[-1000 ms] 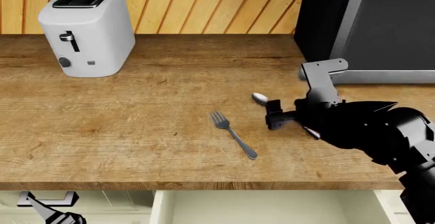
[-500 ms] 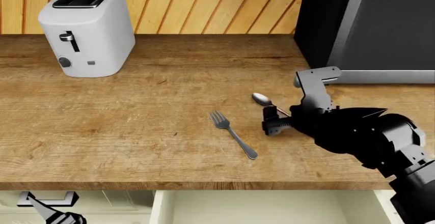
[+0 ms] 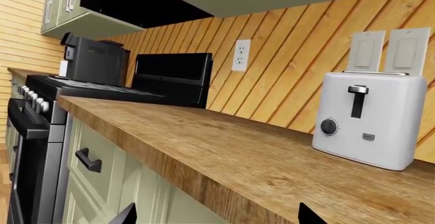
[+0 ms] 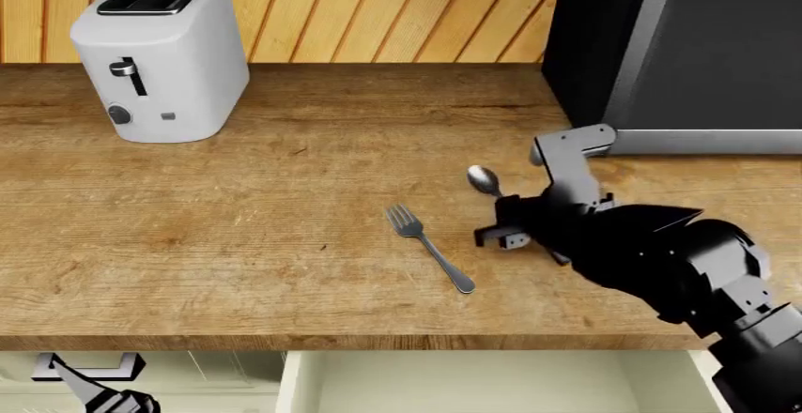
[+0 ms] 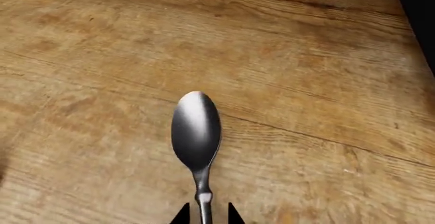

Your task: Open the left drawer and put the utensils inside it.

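- Closest to the robot, the drawer (image 4: 501, 380) sits pulled open under the counter (image 4: 251, 244) edge, plain cream inside, nothing in it that I can see.
- Left gripper (image 4: 94, 396) is down low by the cabinet fronts; can't tell if it's released or clenched.
- Fork (image 4: 430, 247) lies flat mid-counter, tines pointing away.
- Right gripper (image 5: 206, 215) is clenched on the spoon (image 5: 195, 132) handle, bowl sticking out past the fingertips, just right of the fork.
- Toaster (image 4: 161, 60) stands way back left by the wall.
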{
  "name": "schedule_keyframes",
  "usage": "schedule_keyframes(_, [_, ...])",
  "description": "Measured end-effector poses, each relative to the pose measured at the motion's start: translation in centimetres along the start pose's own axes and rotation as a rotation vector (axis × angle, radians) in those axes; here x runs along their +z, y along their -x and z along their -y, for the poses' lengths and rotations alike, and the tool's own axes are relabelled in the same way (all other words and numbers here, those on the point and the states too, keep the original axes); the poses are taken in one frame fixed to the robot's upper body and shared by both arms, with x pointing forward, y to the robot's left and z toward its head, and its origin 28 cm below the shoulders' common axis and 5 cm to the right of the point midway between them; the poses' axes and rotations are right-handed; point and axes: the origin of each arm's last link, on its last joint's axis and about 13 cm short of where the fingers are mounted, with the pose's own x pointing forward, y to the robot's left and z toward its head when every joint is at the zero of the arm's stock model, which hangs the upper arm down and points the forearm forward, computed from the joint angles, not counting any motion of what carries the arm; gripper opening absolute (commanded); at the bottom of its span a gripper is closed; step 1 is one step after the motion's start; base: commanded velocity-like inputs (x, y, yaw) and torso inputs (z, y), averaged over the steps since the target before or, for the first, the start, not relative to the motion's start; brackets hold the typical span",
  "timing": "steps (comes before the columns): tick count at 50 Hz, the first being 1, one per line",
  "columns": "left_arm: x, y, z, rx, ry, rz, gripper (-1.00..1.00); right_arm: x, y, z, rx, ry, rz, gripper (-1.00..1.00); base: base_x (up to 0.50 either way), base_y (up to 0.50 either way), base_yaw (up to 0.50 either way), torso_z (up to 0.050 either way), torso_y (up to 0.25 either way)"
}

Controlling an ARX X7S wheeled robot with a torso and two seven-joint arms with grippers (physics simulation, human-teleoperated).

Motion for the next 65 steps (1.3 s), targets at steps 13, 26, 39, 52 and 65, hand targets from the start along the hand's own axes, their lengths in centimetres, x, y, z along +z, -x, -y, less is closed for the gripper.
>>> schedule_keyframes(13, [0.0,0.0,0.0,0.001,0.0,0.0,1.0,-0.5,0.2,-0.2,-0.016,0.097,0.025,-1.0,0.0,0.0,0.0,0.0,0.0])
schedule_keyframes(26, [0.0,0.0,0.0,0.003,0.0,0.001,1.0,-0.6,0.9,-0.2,-0.019,0.12,0.062,-1.0,0.0,0.0,0.0,0.0,0.0])
schedule_keyframes(39, [0.0,0.0,0.0,0.005,0.002,0.001,1.0,1.4,3.2,-0.4,0.011,0.14,0.152,-1.0,0.0,0.0,0.0,0.0,0.0])
schedule_keyframes(52, [0.1,0.0,0.0,0.005,0.002,0.003,1.0,2.4,6.8,-0.7,0.047,0.274,0.224,-1.0,0.0,0.0,0.0,0.0,0.0])
schedule_keyframes(65, [0.1,0.0,0.0,0.005,-0.001,0.004,1.0,2.4,11.3,-1.3,0.108,0.43,0.296,-1.0,0.0,0.0,0.0,0.0,0.0])
